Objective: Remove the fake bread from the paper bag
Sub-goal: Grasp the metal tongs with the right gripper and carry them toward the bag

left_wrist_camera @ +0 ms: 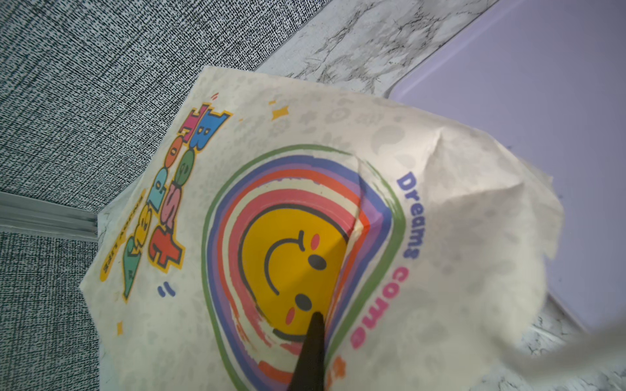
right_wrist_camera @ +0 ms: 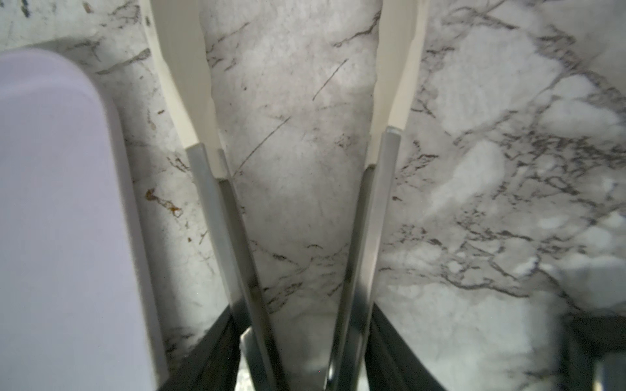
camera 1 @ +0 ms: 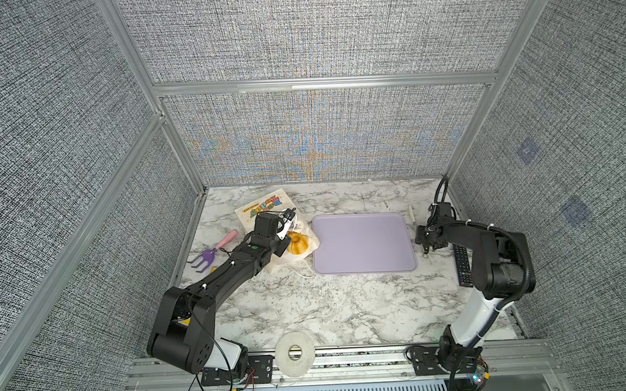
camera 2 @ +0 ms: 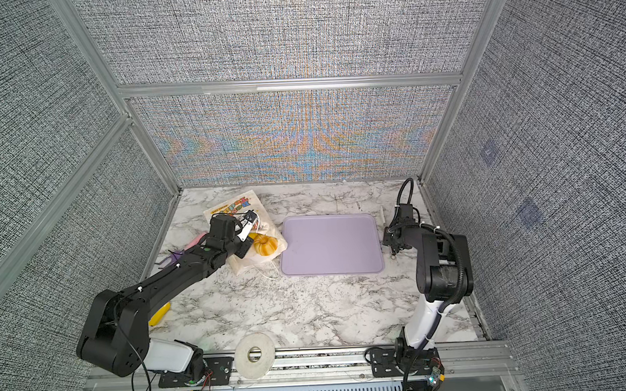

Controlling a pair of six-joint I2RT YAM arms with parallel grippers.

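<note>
Left wrist view is filled by the paper bag, rainbow-smiley side up and creased, with the left gripper — jaws closed — pinching that printed paper. Both top views place the bag at the table's far left, its mouth turned toward the lilac tray. One fake bread, a golden fluted ring bun, lies in that mouth just beside the tray's edge. The right gripper, seen from its wrist camera, hangs over bare marble next to the tray — jaws parted, nothing between them.
</note>
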